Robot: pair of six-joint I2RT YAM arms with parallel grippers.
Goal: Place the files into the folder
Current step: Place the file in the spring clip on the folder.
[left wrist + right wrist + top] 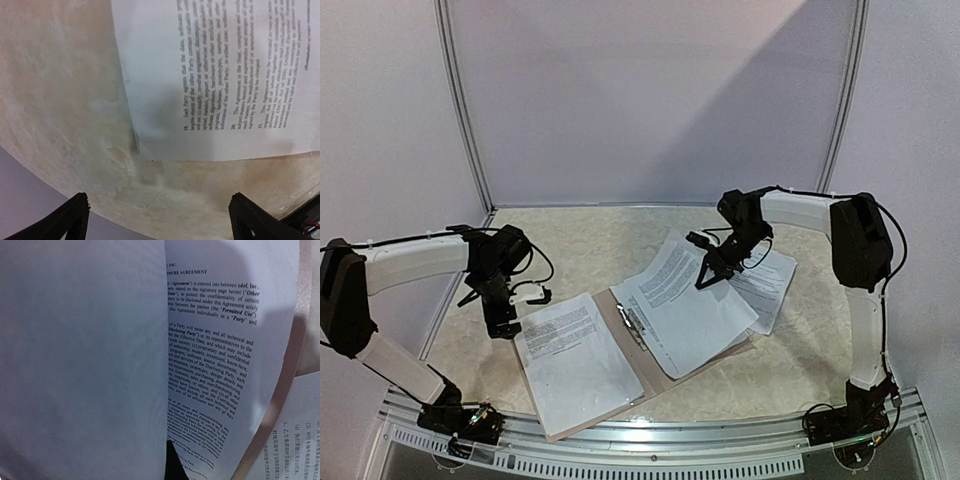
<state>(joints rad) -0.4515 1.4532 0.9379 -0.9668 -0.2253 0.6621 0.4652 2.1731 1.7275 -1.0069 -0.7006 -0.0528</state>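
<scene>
On the right leaf of the folder (650, 372), right gripper (703, 281) pinched a raised sheet (675, 300); left gripper (503, 327) hung wide open.

This is reading as a robotics lab test cell. The left arm (415, 258) and right arm (860, 240) are sitting bolted to a metal rail (650, 440) along the table's near edge, with a black cable (895, 235) running loose along the right one. Plain white wall panels (650, 100) in aluminium posts (465, 110) are boxing the table in on three sides (partition-booth look). A beige mottled tabletop (580, 245) is covering the work area. The only office touch is lying there as props: printed files (685, 300) on a tan folder (642, 368).
</scene>
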